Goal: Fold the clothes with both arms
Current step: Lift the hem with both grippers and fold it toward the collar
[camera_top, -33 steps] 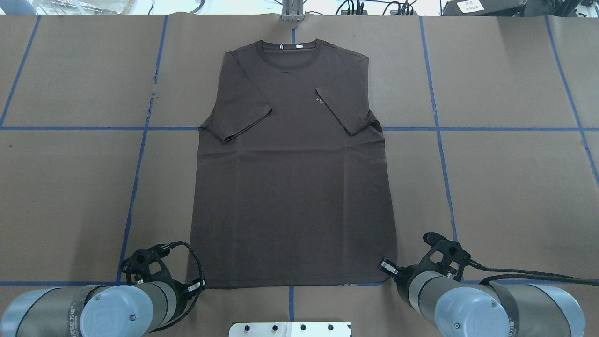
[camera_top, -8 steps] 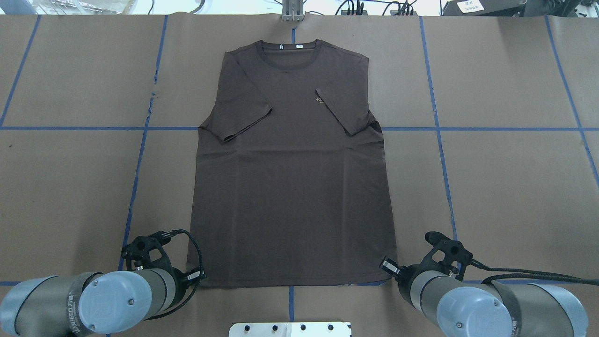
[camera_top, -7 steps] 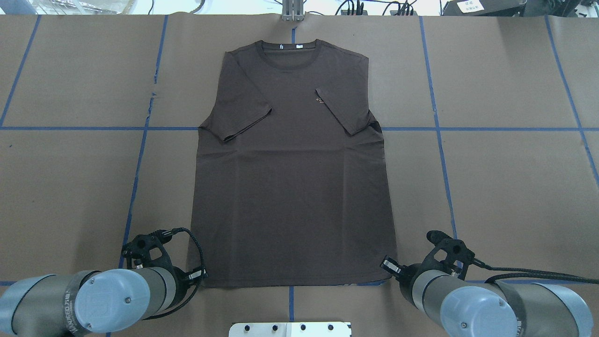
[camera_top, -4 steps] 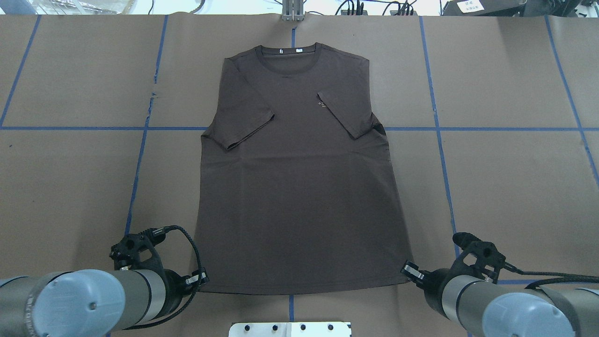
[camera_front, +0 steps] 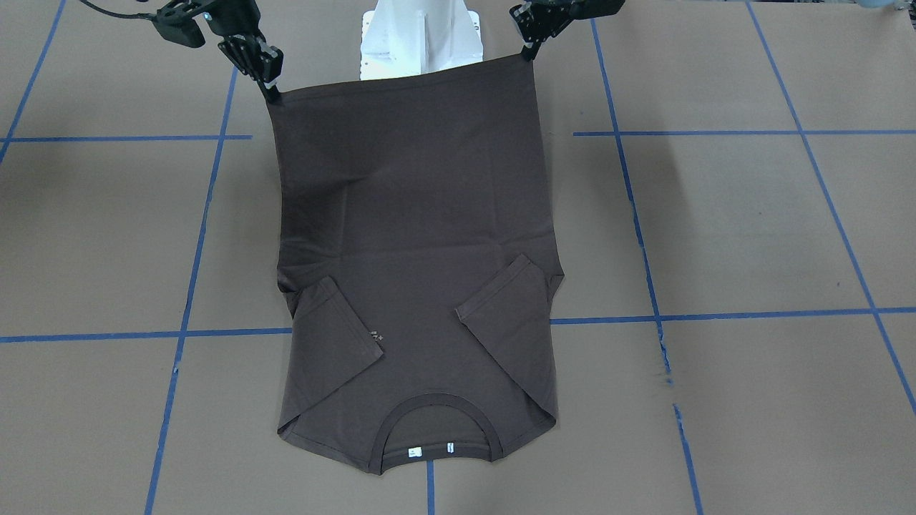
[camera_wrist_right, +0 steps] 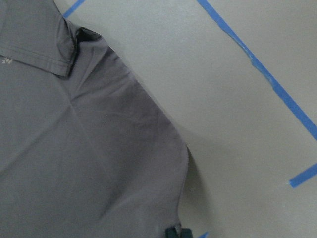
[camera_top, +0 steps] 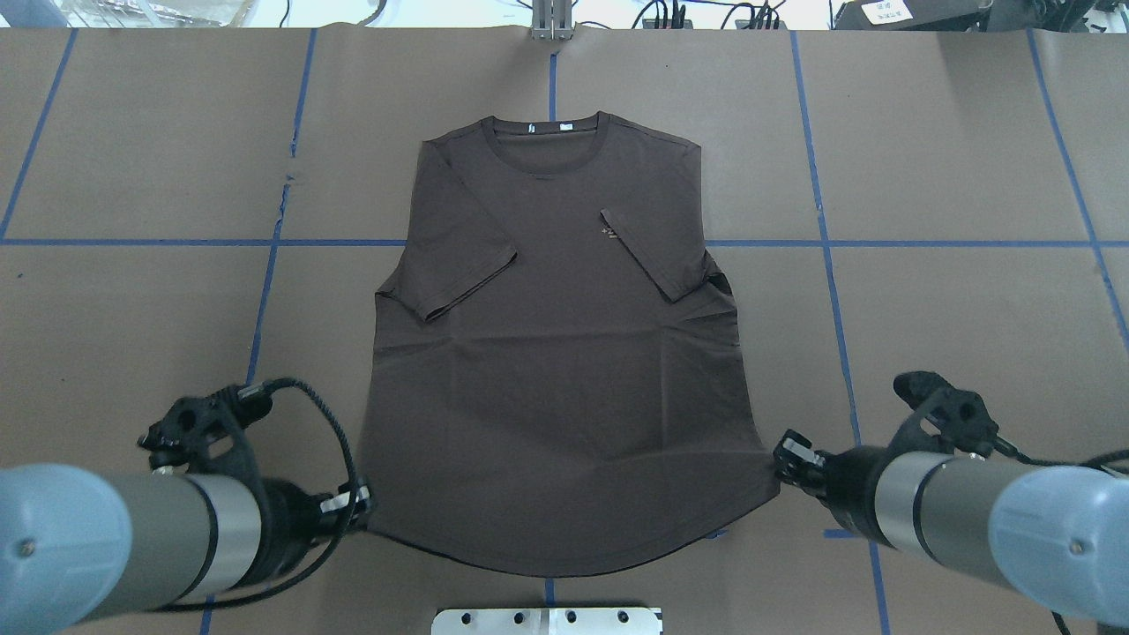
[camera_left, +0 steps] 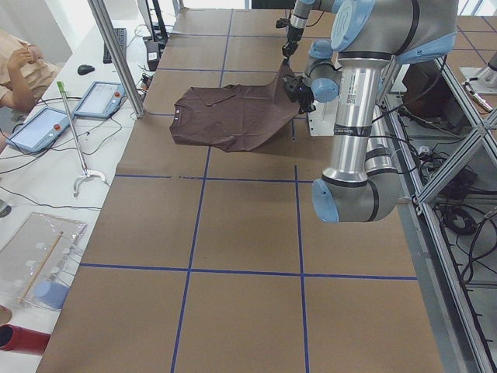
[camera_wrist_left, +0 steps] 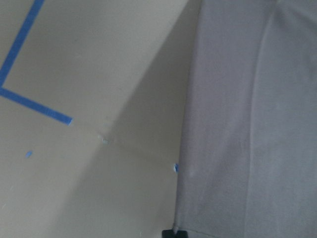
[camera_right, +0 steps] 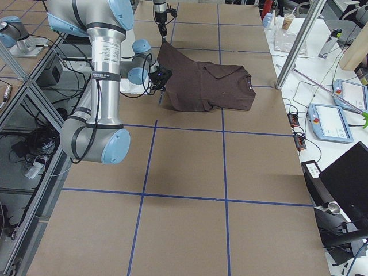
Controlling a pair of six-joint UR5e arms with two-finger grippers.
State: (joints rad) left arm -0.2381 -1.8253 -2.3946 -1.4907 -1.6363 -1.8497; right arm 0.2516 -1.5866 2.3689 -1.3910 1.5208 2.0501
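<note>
Hem corners of the dark brown short-sleeved T-shirt (camera_top: 556,379) are both grabbed. The black left fingers (camera_front: 528,51) are pinched together on one corner, and the black right fingers (camera_front: 272,91) are clamped the same way on the other. There's no real gap on either pair, just fabric squeezed between them.

The shirt is half off the brown paper-covered tabletop (camera_top: 953,335) with its blue tape grid lines. The collar end lies flat on the side far from the robot, with both sleeves folded in over the chest. The hem end is up in the air on the robot's side, and in the front-facing view it overlaps the bottom of the white bolted pedestal (camera_front: 418,36).

From the front the hem looks pulled pretty straight between the two corners. From overhead it bows out in a curve toward the robot. The fabric slopes down from the held corners to the tabletop, with a few creases around the sleeves. Each wrist camera just shows the shirt's side edge running down to a dark fingertip at the bottom of the view.
</note>
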